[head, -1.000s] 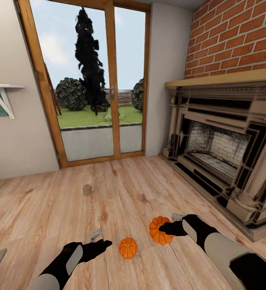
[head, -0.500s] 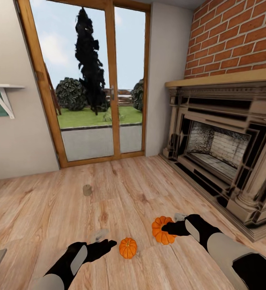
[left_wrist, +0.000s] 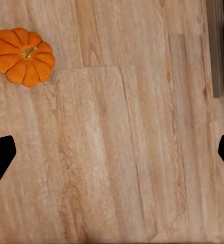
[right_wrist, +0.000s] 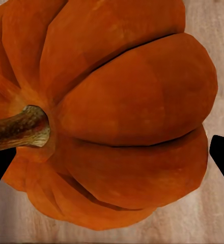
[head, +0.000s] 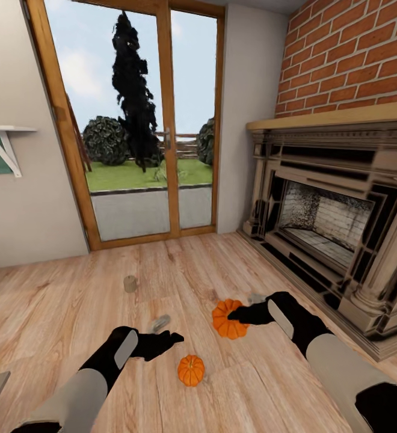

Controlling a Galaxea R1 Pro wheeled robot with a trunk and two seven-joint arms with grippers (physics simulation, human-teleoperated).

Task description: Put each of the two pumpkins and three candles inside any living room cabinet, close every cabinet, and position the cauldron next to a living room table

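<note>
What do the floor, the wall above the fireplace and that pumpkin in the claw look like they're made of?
Floor: pale wood planks, visible grain, slight sheen. Wall: red brick, matte, pale mortar lines. Pumpkin in the right gripper: looks like real ribbed orange rind with a woody stem, though it could be plastic.

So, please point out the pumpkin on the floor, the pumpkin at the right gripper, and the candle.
Floor pumpkin (head: 190, 370), head view, top ribs.
Right gripper's pumpkin (head: 224, 322), head view, left ribs.
Candle (head: 130, 284), head view, side wall.
</note>
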